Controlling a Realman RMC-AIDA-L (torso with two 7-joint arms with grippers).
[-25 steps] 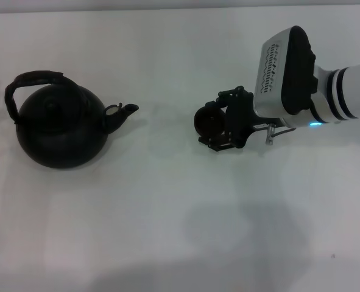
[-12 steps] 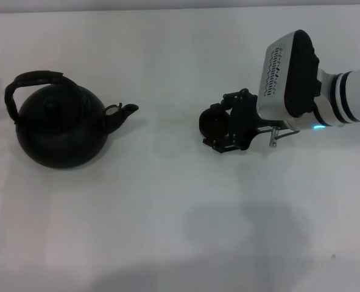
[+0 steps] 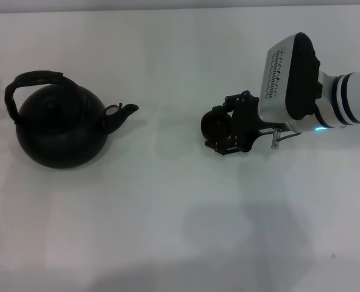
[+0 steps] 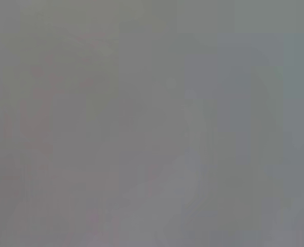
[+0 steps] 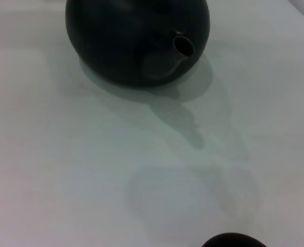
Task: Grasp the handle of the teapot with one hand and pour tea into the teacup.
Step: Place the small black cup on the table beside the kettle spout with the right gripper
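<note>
The matte-black teapot (image 3: 58, 137) stands on the white table at the left, its spout (image 3: 123, 112) pointing right. Its arched dark handle (image 3: 33, 78) rises over the top, with nothing holding it. The small dark teacup (image 3: 214, 123) is right of centre, between the black fingers of my right gripper (image 3: 222, 124), which is shut on it. In the right wrist view the teapot (image 5: 136, 36) and its spout show ahead, and the teacup's rim (image 5: 234, 241) shows at the picture's edge. The left gripper is out of view, and the left wrist view shows only blank grey.
The white table (image 3: 167, 213) runs across the whole head view. The right arm's white housing (image 3: 289, 76) reaches in from the right edge. A wide gap of bare table lies between the spout and the teacup.
My right gripper has shifted slightly right and toward the front with the teacup in it. The teapot has not moved.
</note>
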